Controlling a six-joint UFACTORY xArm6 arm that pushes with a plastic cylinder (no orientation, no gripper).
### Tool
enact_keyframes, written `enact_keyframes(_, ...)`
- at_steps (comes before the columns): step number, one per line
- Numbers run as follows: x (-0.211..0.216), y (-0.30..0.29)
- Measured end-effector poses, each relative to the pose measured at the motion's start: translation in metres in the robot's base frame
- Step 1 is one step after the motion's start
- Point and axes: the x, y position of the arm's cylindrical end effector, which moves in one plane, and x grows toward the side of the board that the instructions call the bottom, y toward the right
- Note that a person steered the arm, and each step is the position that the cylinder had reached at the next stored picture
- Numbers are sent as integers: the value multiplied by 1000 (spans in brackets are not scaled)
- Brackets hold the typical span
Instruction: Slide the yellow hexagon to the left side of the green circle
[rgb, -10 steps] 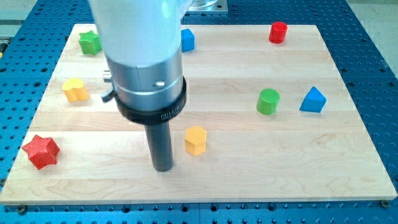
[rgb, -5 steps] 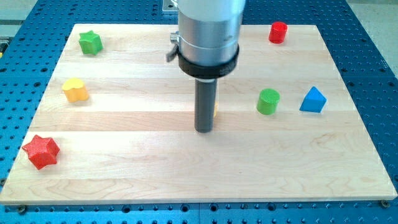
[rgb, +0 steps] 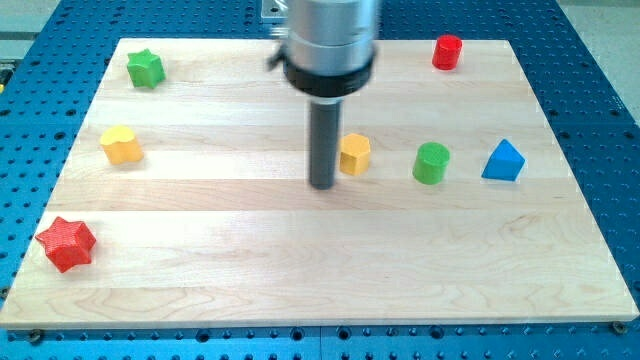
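The yellow hexagon (rgb: 355, 154) lies on the wooden board, left of the green circle (rgb: 432, 163) with a gap of about one block width between them. My tip (rgb: 322, 185) stands just left of the hexagon, close to or touching its left side. The rod and arm rise toward the view's top and hide a strip of the board behind them.
A blue triangle (rgb: 503, 161) sits right of the green circle. A red cylinder (rgb: 447, 51) is at the top right. A green star (rgb: 145, 68) is at the top left, a yellow heart-like block (rgb: 121, 145) at the left, a red star (rgb: 66, 243) at the bottom left.
The yellow hexagon has moved up and to the right, toward the green circle. My tip followed it from the lower middle to just left of it.
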Motion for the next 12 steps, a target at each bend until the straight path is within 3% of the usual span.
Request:
enact_keyframes(1,-22,-50)
enact_keyframes(2,-73,-25)
enact_keyframes(4,-68,56)
enact_keyframes(6,-33,34)
enact_keyframes(7,32,18)
enact_keyframes(8,55,50)
enact_keyframes(10,21,75)
enact_keyframes(11,39,52)
enact_keyframes(12,36,-23)
